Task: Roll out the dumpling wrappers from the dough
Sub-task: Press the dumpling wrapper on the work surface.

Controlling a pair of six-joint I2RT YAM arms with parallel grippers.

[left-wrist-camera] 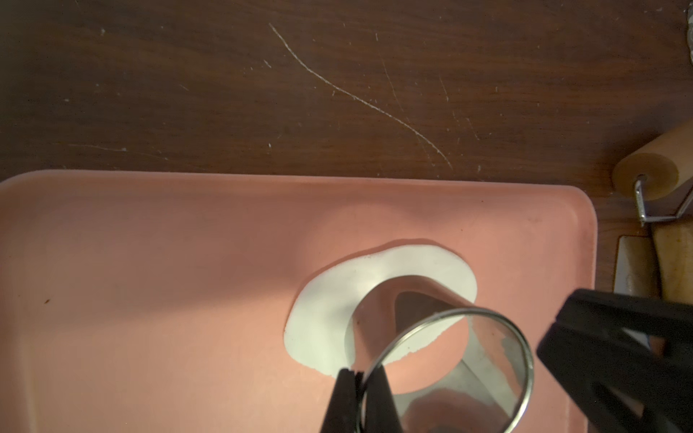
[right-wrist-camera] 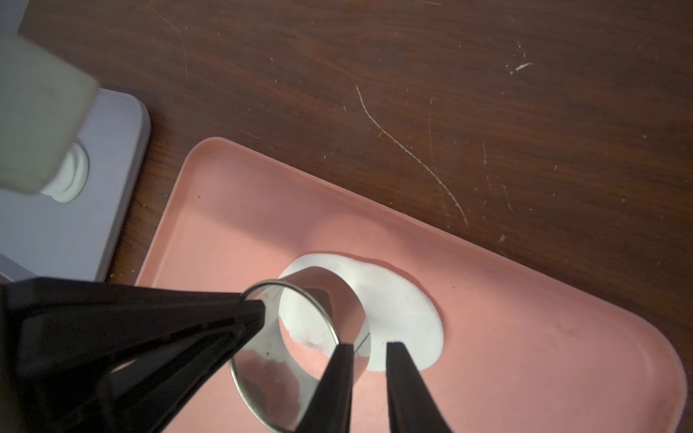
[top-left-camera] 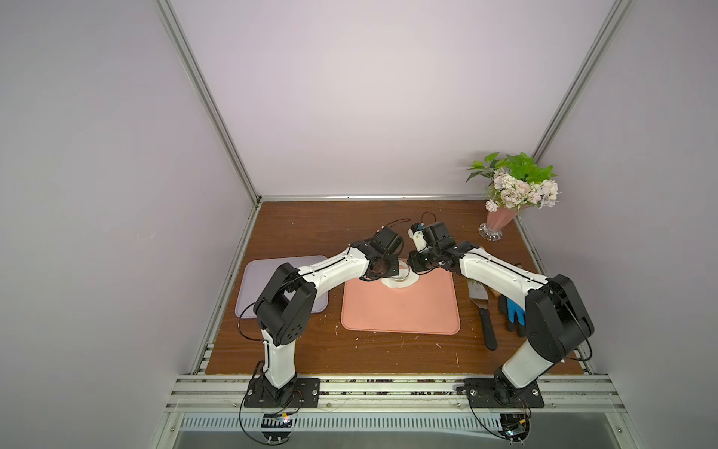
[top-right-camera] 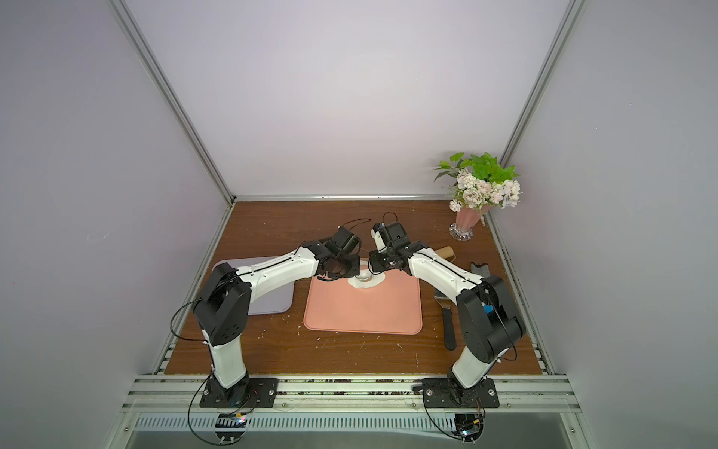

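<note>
Dough [left-wrist-camera: 322, 318]: thin white sheet on pink mat [left-wrist-camera: 150, 300]; left hand [left-wrist-camera: 359, 375] clamps ring cutter [left-wrist-camera: 483, 352]; right hand [right-wrist-camera: 369, 346] apart.

From where I stand, the two arms lean in and nearly meet over the far edge of the pink mat [top-left-camera: 400, 311], leaving only a narrow gap between their wrists. Under them the steel ring [left-wrist-camera: 498, 356] stands on the dough [left-wrist-camera: 322, 322]. The left gripper [left-wrist-camera: 356, 375] is pinched on the ring's wall, and the right gripper [right-wrist-camera: 369, 346] is just outside it opposite, jaws apart, so little room is left there. The mat's near half lies bare, as does the table [top-left-camera: 330, 221] behind the arms. On the right, a roller [top-right-camera: 447, 252], a spatula [top-left-camera: 485, 322] and a blue-and-black object [top-left-camera: 514, 311] crowd the strip beside the mat. A flower vase [top-left-camera: 495, 221] fills the far corner. A purple tray [top-left-camera: 252, 280] lies left, partly under the left arm.
</note>
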